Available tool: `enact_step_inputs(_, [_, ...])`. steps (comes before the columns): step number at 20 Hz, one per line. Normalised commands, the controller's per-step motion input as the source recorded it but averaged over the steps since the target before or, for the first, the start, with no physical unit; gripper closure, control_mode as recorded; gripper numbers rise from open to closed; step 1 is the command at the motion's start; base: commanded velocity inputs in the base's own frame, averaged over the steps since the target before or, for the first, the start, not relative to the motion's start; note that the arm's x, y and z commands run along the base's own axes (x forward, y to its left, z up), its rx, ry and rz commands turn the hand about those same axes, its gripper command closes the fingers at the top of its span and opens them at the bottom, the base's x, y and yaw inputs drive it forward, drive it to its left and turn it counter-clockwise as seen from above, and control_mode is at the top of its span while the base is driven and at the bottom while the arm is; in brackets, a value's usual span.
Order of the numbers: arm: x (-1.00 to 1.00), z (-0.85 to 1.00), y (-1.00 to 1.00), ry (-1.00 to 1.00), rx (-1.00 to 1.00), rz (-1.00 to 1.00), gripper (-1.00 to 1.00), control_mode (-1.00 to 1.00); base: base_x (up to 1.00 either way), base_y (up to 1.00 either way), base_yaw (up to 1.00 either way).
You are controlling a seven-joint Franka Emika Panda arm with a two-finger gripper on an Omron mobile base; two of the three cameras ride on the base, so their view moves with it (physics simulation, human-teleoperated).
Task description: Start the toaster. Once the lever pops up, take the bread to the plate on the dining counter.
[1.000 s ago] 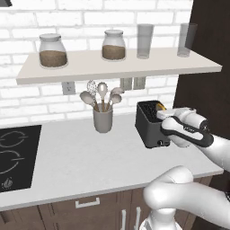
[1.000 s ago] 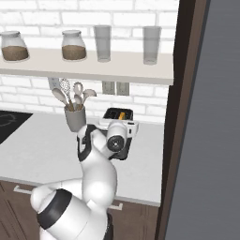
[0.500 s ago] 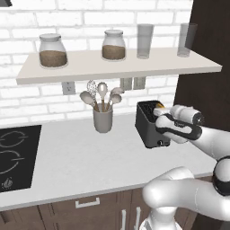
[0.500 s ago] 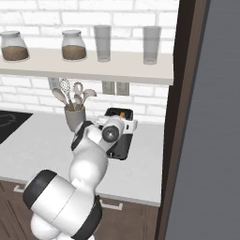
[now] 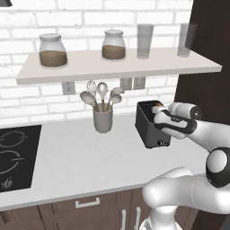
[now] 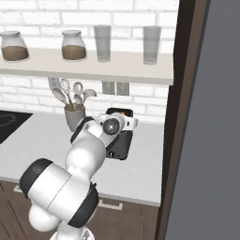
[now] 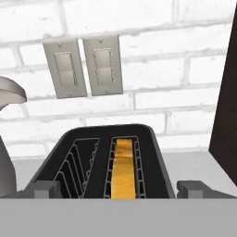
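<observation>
Since a second ago, the white arm has swung its wrist up and round over the toaster (image 5: 152, 124), and the elbow has moved up and to the left in both base views.

From the left base view, one black toaster stands on the white desk (image 5: 81, 157) near the dark tall cabinet (image 5: 211, 90) at the right, and the hand (image 5: 158, 117) hangs just above its top. One grey utensil cup (image 5: 103, 119) with several spoons and a whisk stands well to the toaster's left, with bare desk between them. One black cooktop (image 5: 13, 157) lies at the left end. On the wall shelf (image 5: 117, 65) I count two lidded jars and two empty glasses. Behind is white brick wall.

From the right base view, the arm's big joints cover most of the toaster (image 6: 119, 140); the utensil cup (image 6: 74, 117) sits just to its left and the dark cabinet edge close to its right, so there is little room on that side.

In the hand view, the two finger tips (image 7: 46, 189) stand spread wide, one outside each end of the toaster (image 7: 152, 152), pinching nothing. One slice of bread (image 7: 124, 169) sits sunk in the right-hand slot; the left slot shows bare wire. Two wall switch plates (image 7: 85, 66) hang on the brick above.
</observation>
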Motion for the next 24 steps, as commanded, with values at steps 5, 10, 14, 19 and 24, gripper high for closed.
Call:
enact_step_inputs(5, [0.01,-0.07,-0.02,0.01,0.0,0.0,-1.0,-1.0,0.0,0.0,0.0])
enact_step_inputs(10, [0.03,-0.11,0.0,0.04,0.0,0.0,-1.0,-1.0,0.0,0.0,0.0])
enact_step_inputs(14, [0.03,-0.19,0.0,0.06,0.0,0.0,-1.0,-1.0,0.0,0.0,0.0])
enact_step_inputs(19, [0.13,-0.09,0.0,0.04,0.0,0.0,-1.0,-1.0,0.0,0.0,0.0])
enact_step_inputs(24, [0.16,0.0,0.0,0.01,0.0,0.0,1.0,-1.0,0.0,0.0,0.0])
